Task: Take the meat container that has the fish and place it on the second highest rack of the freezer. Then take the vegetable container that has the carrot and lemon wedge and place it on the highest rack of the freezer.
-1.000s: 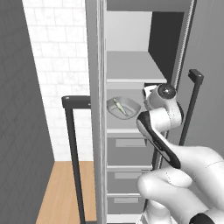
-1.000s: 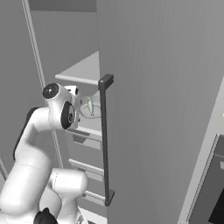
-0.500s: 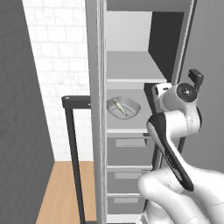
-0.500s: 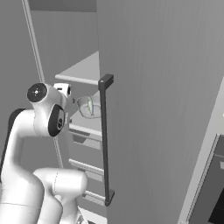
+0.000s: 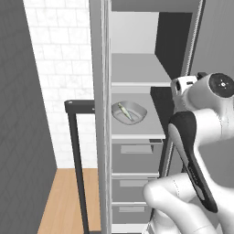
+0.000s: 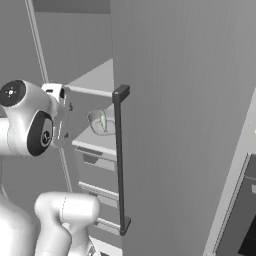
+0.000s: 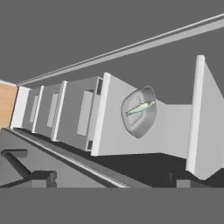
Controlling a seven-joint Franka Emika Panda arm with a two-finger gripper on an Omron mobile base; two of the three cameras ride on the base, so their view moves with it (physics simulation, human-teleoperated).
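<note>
Resting on the freezer (image 5: pixel 137 82) lower shelf — grey meat container (image 5: pixel 129 112), slim silvery fish (image 5: pixel 124 111) inside, gripper (image 7: pixel 109 177) fingers apart, empty.

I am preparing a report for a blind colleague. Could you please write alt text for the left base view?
A grey meat container holding a slim fish sits on the lower shelf of the open freezer, above stacked drawers. The white robot arm rises at right, beside the shelves.

The meat container (image 6: pixel 101 123) sits on the lower of the freezer's (image 6: pixel 92 141) two flat shelves, with the fish (image 6: pixel 103 120) lying inside it. Grey drawers (image 6: pixel 95 172) stack beneath. The dark door's long vertical handle (image 6: pixel 119 160) stands in front, partly overlapping the tub.
</note>
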